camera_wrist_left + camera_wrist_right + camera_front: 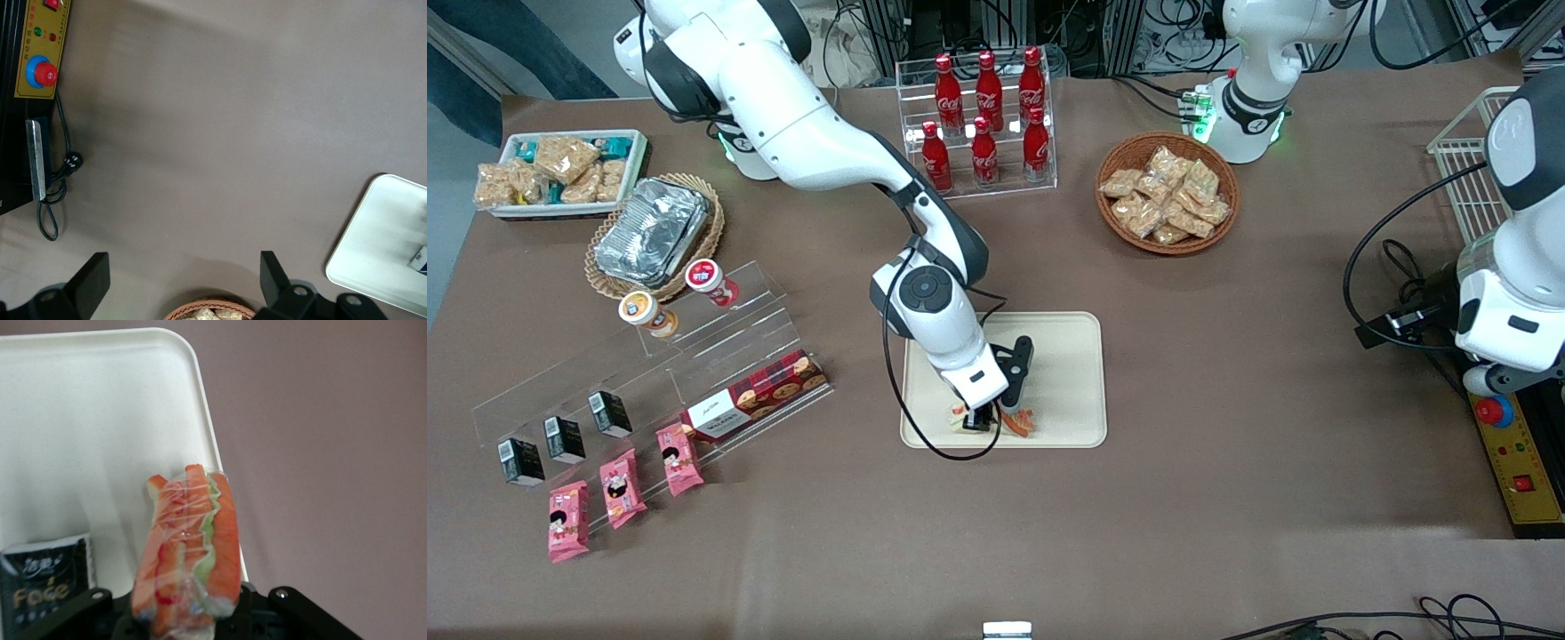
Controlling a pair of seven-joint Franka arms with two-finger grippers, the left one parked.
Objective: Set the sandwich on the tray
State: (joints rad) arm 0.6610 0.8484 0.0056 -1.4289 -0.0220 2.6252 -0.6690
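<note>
The pincer (990, 420) is clamped on the sandwich (1016, 421), filling edge outward, holding it low over the tray (1067, 356) near the rim closest to the front camera, probably so the wedge lands inside the rim

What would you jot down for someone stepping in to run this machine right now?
Gripper: low over the tray's edge nearest the front camera, shut on the sandwich.
Sandwich: wrapped, held between the fingers above the tray; whether it touches the surface cannot be told.
Also on the tray: a small dark packet beside the sandwich.
Done: sandwich picked up and brought to the tray.
Left: set it down, open the fingers, lift the arm away.
</note>
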